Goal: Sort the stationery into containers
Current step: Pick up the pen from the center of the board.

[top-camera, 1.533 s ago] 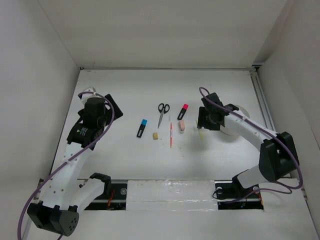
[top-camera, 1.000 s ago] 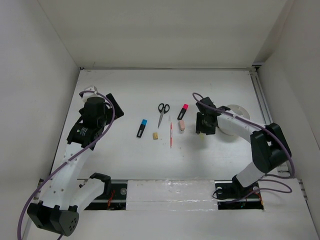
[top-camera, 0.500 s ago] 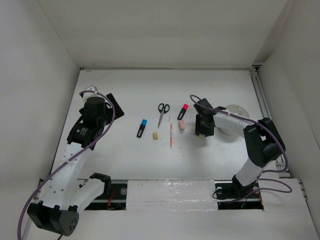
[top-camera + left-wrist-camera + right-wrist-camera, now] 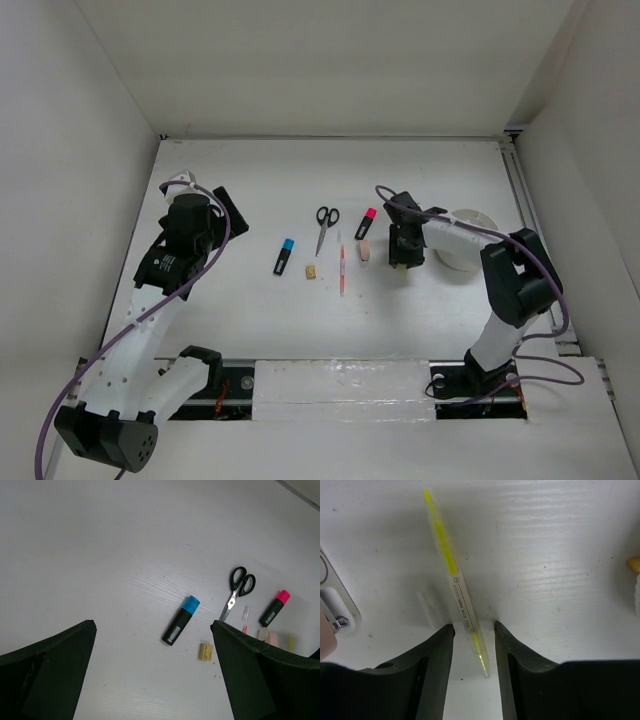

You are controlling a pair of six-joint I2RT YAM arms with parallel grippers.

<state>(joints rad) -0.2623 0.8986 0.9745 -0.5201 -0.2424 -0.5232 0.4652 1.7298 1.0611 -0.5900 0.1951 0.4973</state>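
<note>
The pale yellow stick [image 4: 451, 575] lies on the table, its near end between the fingers of my right gripper [image 4: 473, 626], which is open and straddles it; in the top view [image 4: 405, 250] it sits left of the white tub [image 4: 472, 217]. Black-handled scissors [image 4: 325, 225], the pink-capped marker [image 4: 366, 222], the pink stapler [image 4: 364, 251], the red pen [image 4: 341, 268], the tan eraser [image 4: 312, 271] and the blue-capped marker [image 4: 284, 256] lie mid-table. My left gripper [image 4: 152, 627] is open and empty, held above the table left of the blue-capped marker [image 4: 181, 620].
The right arm crosses over part of the tub. A small clear cap [image 4: 427, 607] lies beside the stick. White walls close in the table at the back and both sides. A metal rail [image 4: 525, 210] runs along the right edge.
My right gripper has come down around the yellow stick. The left arm and the other stationery have not moved.
</note>
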